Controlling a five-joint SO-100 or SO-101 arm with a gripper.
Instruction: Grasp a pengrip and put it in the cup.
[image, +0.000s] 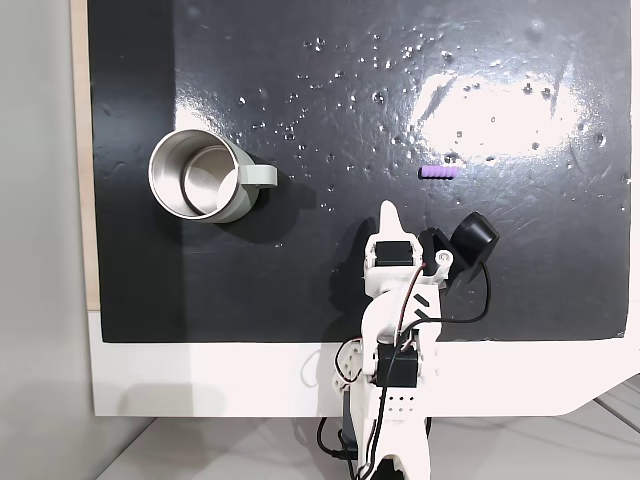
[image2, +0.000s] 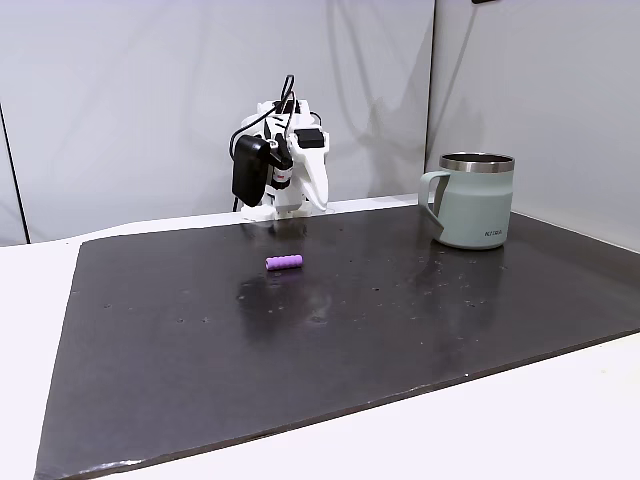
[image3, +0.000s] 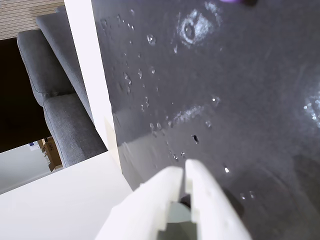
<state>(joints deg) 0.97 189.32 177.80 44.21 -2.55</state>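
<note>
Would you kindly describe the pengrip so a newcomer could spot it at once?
Find the black mat covering the table. In a fixed view, the pengrip lies on it right of the mug, just beyond the folded arm. It is a tiny purple ribbed tube, the only coloured thing there.

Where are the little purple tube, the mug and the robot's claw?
Purple tube (image: 439, 172): a fixed view from above, on its middle.
Mug (image2: 478, 212): a fixed view from the side, on its outer wall.
Claw (image3: 185, 167): wrist view, between its closed fingertips.

A home-like room: grey sofa (image3: 55, 100), wooden floor (image3: 25, 12), plain white walls (image2: 150, 90).
</note>
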